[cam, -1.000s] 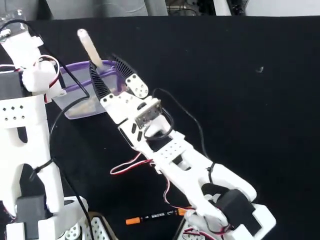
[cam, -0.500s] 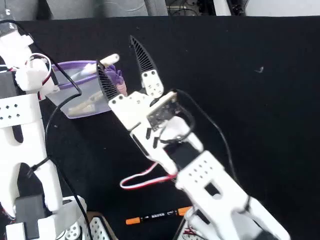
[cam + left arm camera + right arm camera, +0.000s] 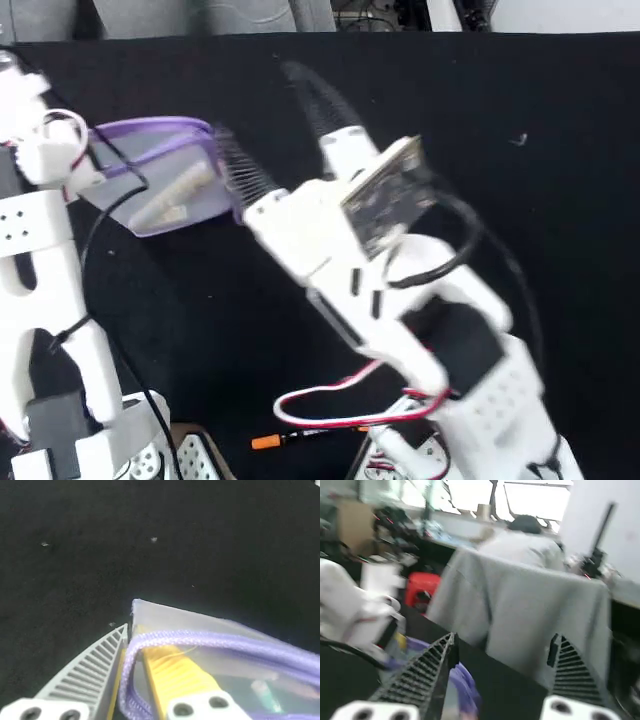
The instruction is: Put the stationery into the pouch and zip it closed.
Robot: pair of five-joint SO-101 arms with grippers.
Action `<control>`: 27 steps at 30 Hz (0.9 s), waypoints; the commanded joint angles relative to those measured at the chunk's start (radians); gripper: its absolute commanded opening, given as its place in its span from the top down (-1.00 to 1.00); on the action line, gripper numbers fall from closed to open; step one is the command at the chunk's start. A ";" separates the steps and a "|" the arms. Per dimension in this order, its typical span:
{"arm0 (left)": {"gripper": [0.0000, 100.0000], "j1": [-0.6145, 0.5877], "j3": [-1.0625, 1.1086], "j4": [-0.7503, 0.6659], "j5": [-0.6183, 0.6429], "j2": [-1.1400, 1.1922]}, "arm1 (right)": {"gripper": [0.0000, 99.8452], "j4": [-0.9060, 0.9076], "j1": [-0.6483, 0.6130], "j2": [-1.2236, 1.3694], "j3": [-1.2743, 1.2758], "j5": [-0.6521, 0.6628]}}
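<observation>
At upper left, the left gripper [image 3: 132, 645] pinches the pouch [image 3: 165, 185] by its purple rim. The right gripper [image 3: 250, 100] hangs beside it, jaws spread and empty. Loading seems unfinished; next it likely must fetch the pen [image 3: 290, 438] at bottom centre.

R gripper [image 3: 255, 105] is positioned above table lvl, jaws spread wide. L gripper [image 3: 131, 637] is positioned low, jaws clamped on pouch [image 3: 200, 625] rim.

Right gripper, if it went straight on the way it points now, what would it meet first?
Likely nothing nearby: the open right gripper aims past the table's far edge toward the grey cloth, with the pouch beside one finger. Depth unclear.
</observation>
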 commanded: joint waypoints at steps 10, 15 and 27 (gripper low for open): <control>0.95 -0.182 -0.036 -0.055 -0.002 0.014 | 0.45 0.543 0.238 -0.033 0.137 0.244; 0.95 -0.176 -0.033 -0.049 -0.002 0.014 | 0.45 0.405 0.304 -0.033 0.433 0.336; 0.95 -0.130 -0.013 -0.046 0.000 0.014 | 0.45 0.080 0.301 0.056 0.812 0.359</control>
